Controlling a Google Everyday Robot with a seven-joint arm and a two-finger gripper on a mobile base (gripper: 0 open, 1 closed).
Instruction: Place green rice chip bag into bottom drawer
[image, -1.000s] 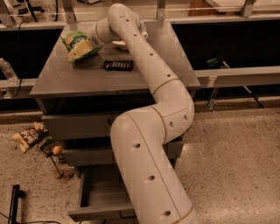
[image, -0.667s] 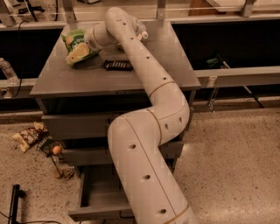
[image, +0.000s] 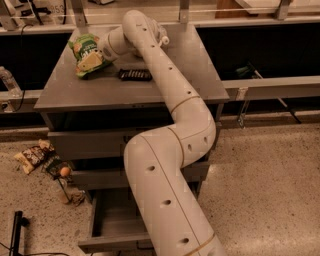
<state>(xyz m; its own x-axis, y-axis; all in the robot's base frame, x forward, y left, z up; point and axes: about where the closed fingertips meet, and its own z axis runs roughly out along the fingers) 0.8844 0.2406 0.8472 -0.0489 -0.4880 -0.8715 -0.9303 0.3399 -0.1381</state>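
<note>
Grey metal forms the cabinet's top surface (image: 65, 92), and the green rice chip bag (image: 89, 54) lies crinkled near its back left corner; the gripper (image: 104, 50) sits against the bag's right edge, its tip hidden behind the white wrist, so whether it clasps the bag cannot be told; a dark flat bar (image: 134, 75) lies just beside them, nearer the front; the white arm (image: 165, 165) sweeps down across the cabinet's front; the bottom drawer (image: 112, 225) stands pulled out, plain grey inside, partly hidden by the arm; the two shallower drawers (image: 85, 142) above it are closed; brownish snack packets (image: 34, 156) lie on the floor at the view's left.
</note>
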